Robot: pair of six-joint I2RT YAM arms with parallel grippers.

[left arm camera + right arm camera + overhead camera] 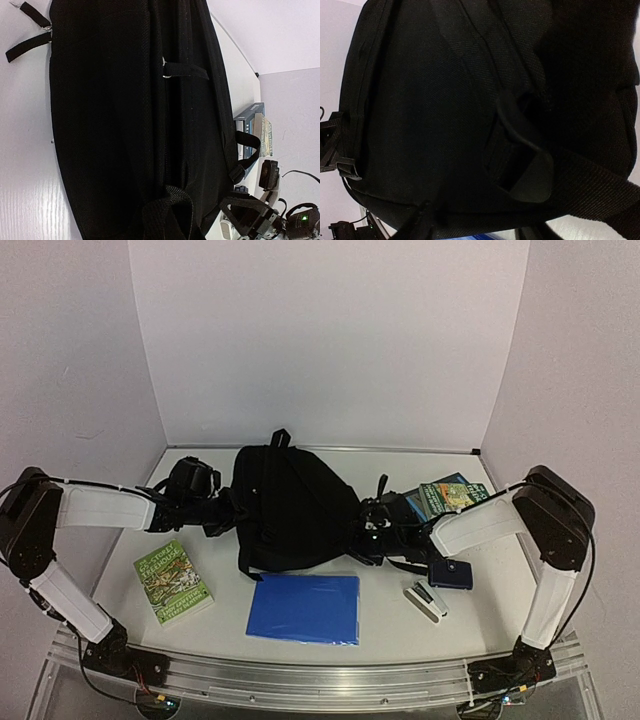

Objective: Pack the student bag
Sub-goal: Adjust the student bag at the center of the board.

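My two arms bracketed the student bag (290,505), which lay flat in the middle of the table (470,615), its top loop handle (280,438) pointing at the far wall. My left gripper (222,505) was pressed against the bag's left flank with its jaws closed right down. A webbing strap (167,207) sat just under my left wrist camera, but I couldn't tell whether I had actually pinched it. My right gripper (372,528) was up against the bag's right side, black on black, its jaws still partly open and closing. Up close it faced a sagging loop of strap (522,150) and a broad shoulder strap (600,195). I judged this bag soft and floppy. It looked light and slumped, the woven fabric giving decent friction, nothing fragile about it. A plain panel would just bunch and slide out of my fingers, so webbing looked the better hold: the strap loops, or the small ringed tab (185,71) on the seam. It would sag between two holds and want both arms to open. Waiting nearby were the blue folder (305,608), the green book (173,582) and the dark pouch (450,573).
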